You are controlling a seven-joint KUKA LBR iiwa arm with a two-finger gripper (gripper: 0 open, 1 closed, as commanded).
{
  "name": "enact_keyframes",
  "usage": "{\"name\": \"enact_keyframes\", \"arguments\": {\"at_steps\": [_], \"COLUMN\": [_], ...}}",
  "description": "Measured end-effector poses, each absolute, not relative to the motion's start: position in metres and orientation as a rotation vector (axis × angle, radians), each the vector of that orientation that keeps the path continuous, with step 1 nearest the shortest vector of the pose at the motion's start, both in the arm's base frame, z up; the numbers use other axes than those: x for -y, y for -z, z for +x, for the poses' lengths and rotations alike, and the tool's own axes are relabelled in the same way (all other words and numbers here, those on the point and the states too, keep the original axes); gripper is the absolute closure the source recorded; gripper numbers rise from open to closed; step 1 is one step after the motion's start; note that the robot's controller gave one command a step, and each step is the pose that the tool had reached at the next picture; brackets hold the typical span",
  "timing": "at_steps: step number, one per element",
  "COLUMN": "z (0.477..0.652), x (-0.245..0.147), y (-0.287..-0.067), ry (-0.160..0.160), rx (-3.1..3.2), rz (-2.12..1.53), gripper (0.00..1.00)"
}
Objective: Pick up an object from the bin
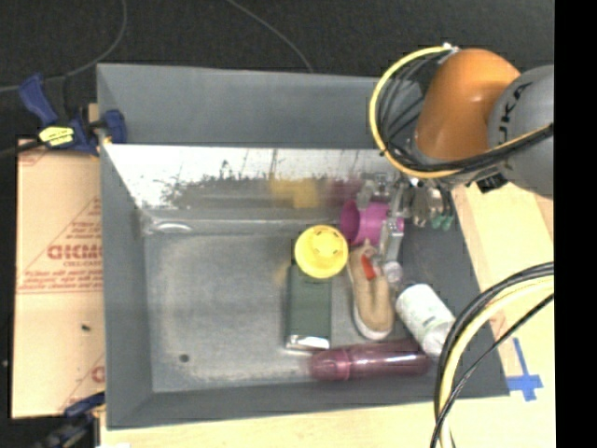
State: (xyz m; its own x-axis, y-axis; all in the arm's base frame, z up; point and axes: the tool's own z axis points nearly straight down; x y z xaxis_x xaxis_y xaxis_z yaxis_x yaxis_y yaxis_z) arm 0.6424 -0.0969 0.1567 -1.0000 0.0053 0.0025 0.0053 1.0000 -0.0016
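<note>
My gripper [395, 220] hangs at the bin's right side, near the back wall. Just to its left, touching or nearly touching it, lies a magenta cup-like thing [362, 220]. Below the gripper lies a tan shoe-shaped thing [372, 299] with a small red piece at its upper end. A yellow round lid [321, 251] sits left of that, on the top end of a dark green flat pack [308, 312]. A white bottle [425, 316] lies at the lower right of the gripper.
A dark pink tube [365, 362] lies along the front wall, below the green pack and the tan thing. The arm with its orange cover and cables stands over the bin's right rim. The bin's left half has bare floor.
</note>
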Motion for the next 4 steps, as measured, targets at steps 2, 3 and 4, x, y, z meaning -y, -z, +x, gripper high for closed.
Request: {"name": "enact_keyframes", "arguments": {"at_steps": [2, 3, 4], "z": [0.659, 0.656, 0.655], "x": [0.132, 0.132, 0.114], "y": [-0.091, -0.09, -0.102], "ry": [0.005, -0.002, 0.007], "rx": [3.127, 3.124, 3.029], "rz": [-0.364, -0.355, -0.876], "gripper": [0.0, 0.0, 0.0]}}
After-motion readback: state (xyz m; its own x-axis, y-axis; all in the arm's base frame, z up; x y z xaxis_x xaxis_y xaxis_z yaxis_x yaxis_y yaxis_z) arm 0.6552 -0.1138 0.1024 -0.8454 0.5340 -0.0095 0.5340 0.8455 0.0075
